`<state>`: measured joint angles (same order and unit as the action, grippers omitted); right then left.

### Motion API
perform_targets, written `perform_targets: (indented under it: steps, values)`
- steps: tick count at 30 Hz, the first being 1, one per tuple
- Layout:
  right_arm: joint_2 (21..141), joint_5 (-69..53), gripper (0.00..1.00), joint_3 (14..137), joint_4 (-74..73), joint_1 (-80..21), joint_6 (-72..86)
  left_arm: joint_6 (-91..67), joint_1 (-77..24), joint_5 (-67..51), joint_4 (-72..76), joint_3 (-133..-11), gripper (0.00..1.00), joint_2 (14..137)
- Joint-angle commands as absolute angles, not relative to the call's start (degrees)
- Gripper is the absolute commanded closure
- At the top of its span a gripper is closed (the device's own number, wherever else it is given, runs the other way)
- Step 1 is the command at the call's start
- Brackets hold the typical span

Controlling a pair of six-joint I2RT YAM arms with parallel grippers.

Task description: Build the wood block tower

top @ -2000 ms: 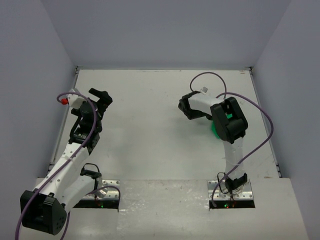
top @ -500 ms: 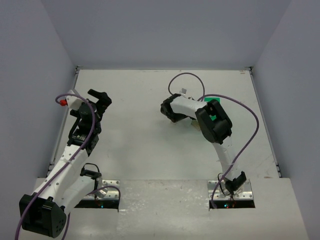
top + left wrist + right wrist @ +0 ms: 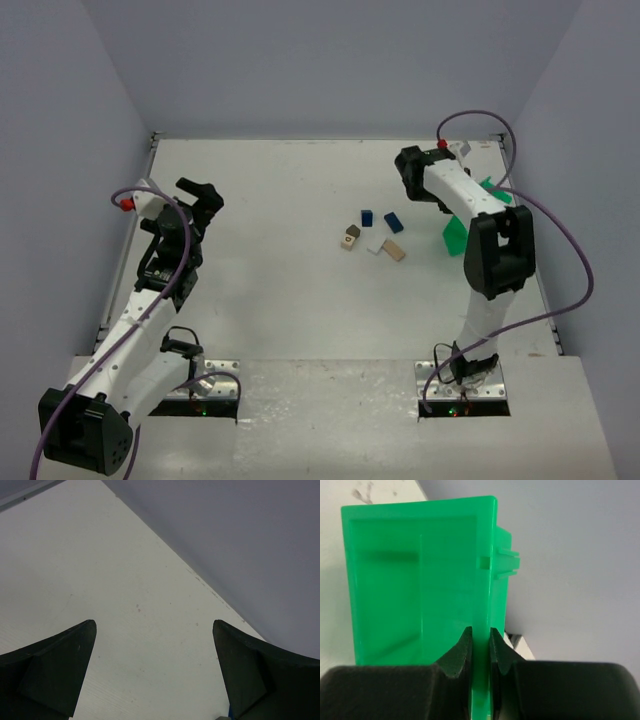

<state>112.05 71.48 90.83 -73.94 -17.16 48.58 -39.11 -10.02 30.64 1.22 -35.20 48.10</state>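
Observation:
Several small wood blocks lie loose near the table's middle: two dark blue blocks (image 3: 367, 217) (image 3: 394, 222), a tan block (image 3: 350, 237), a pale block (image 3: 375, 243) and another tan block (image 3: 396, 251). No standing tower shows. My left gripper (image 3: 203, 197) is open and empty at the far left, well away from the blocks; its wrist view shows only bare table between the fingers (image 3: 60, 665). My right gripper (image 3: 480, 636) is shut on a wall of the green plastic bin (image 3: 415, 575), right of the blocks. In the top view its fingertips are hidden under the arm.
The green bin (image 3: 457, 233) shows partly behind the right forearm, near the right wall. Purple-grey walls close in the white table (image 3: 280, 190) at the back and on both sides. Cables loop off both arms.

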Motion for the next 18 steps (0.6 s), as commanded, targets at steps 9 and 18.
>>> perform_targets:
  steps: [9,18]
  values:
    - [96.1,27.9,1.00,79.2,-25.3,-6.5,27.7,-37.8,-9.4,29.9,3.7,-36.0,0.00,48.7]
    - [105.8,18.9,1.00,85.1,-19.4,5.2,32.1,-36.8,-9.3,27.8,6.1,-35.4,0.00,49.4]
